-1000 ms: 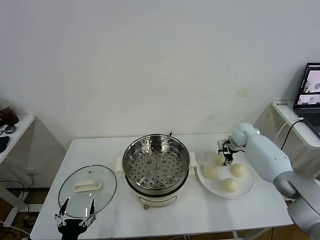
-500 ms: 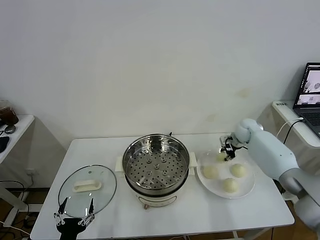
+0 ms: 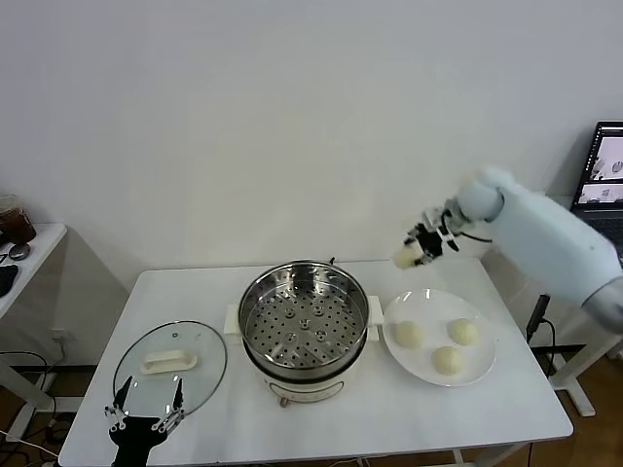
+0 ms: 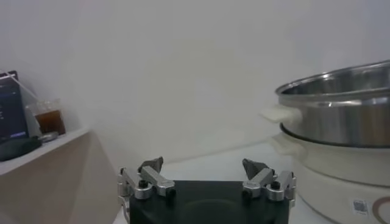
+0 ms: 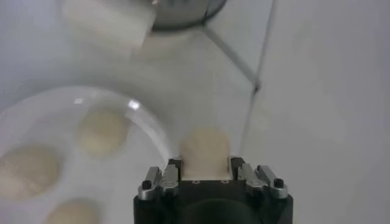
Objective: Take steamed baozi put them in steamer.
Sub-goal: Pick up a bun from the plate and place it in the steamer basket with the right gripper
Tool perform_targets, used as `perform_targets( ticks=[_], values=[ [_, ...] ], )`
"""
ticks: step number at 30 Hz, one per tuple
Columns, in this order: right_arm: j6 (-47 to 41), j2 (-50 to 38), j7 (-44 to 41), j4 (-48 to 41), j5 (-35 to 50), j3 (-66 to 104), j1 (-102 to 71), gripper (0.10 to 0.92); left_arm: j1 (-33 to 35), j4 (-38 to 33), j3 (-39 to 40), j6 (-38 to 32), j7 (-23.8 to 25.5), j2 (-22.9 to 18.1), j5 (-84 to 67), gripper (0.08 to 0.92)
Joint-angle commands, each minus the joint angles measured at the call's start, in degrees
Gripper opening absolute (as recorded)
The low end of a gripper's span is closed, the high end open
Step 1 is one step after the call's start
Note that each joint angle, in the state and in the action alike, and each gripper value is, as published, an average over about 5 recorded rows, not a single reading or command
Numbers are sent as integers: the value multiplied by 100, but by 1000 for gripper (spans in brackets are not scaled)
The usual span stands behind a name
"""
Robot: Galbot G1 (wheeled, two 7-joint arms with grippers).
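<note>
My right gripper [image 3: 417, 248] is shut on one cream-white baozi [image 3: 406, 257] and holds it in the air, above the gap between the steamer [image 3: 304, 313] and the white plate [image 3: 485, 362]. In the right wrist view the baozi [image 5: 204, 146] sits between the fingers. Three more baozi lie on the plate: one on its left side [image 3: 409, 334], one on its right [image 3: 463, 331], one at its front [image 3: 447, 360]. The steel steamer stands open at the table's middle with an empty perforated tray. My left gripper [image 3: 146, 420] is open and idle at the front left.
A round glass lid [image 3: 169, 368] with a white handle lies left of the steamer, just behind my left gripper. A laptop [image 3: 605, 175] stands on a side desk at the far right. A low white table [image 3: 24, 255] with a cup is at the far left.
My right gripper has lifted the baozi off the back of the plate, rising and moving left toward the steamer. The plate now holds three. The left arm has not moved.
</note>
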Motion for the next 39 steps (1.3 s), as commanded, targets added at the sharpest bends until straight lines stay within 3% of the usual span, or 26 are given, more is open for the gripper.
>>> perform_targets(
  ticks=[1, 9, 14, 25, 35, 39],
  values=[
    [304, 495, -18, 466, 1118, -1118, 1166, 484, -2, -10, -21, 0, 3, 6, -12, 823],
    [1441, 1895, -117, 309, 984, -1689, 1068, 484, -32, -36, -164, 12, 9, 9, -62, 823],
    [2197, 2328, -40, 80, 114, -1846, 709, 493, -36, -44, -232, 19, 9, -28, -65, 823],
    [3230, 2381, 576, -479, -1895, -1650, 41, 505, -82, -6, -272, 29, 4, -87, -54, 823],
    [3638, 2395, 849, -834, -2524, -1258, -260, 549, -107, 22, -289, 27, -4, -105, -48, 823],
    [3778, 2427, 960, -971, -2649, -1113, -354, 604, -104, 25, -286, 24, -1, -112, -49, 823]
  ],
)
